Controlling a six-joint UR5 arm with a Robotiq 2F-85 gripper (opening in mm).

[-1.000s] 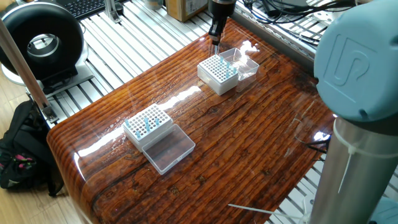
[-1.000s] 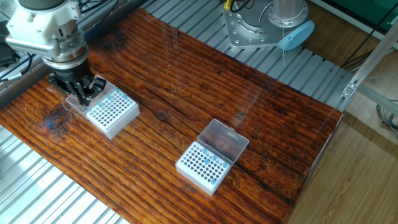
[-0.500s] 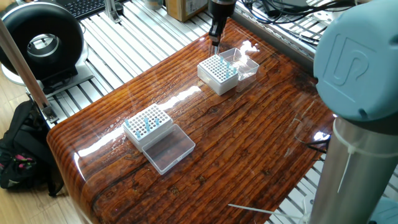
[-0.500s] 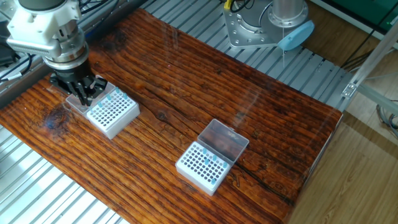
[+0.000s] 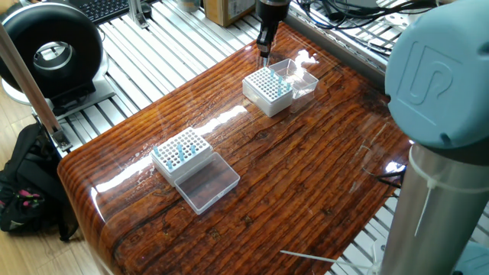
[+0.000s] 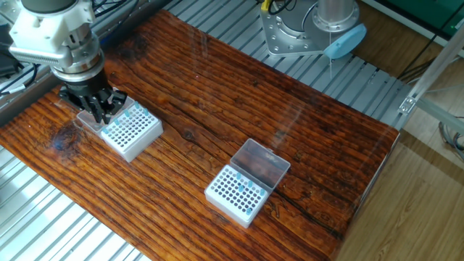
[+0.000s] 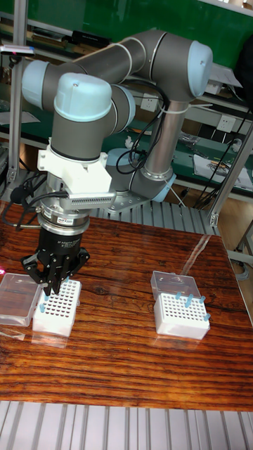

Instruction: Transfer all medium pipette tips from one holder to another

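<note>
Two white grid holders stand on the wooden table. One holder has a few pale-blue medium pipette tips along one edge. The other holder carries several tips scattered over its grid. My gripper points straight down over the first holder's corner, next to its clear lid. Its fingers are slightly apart just above the grid. A tip between them is too small to make out.
Each holder has a clear hinged lid lying open beside it. Aluminium rails surround the table. The arm's base is bolted at one side, and a black round device stands off another edge.
My gripper has shifted only very slightly over the holder's corner. Both holders and their tips stay where they were.
</note>
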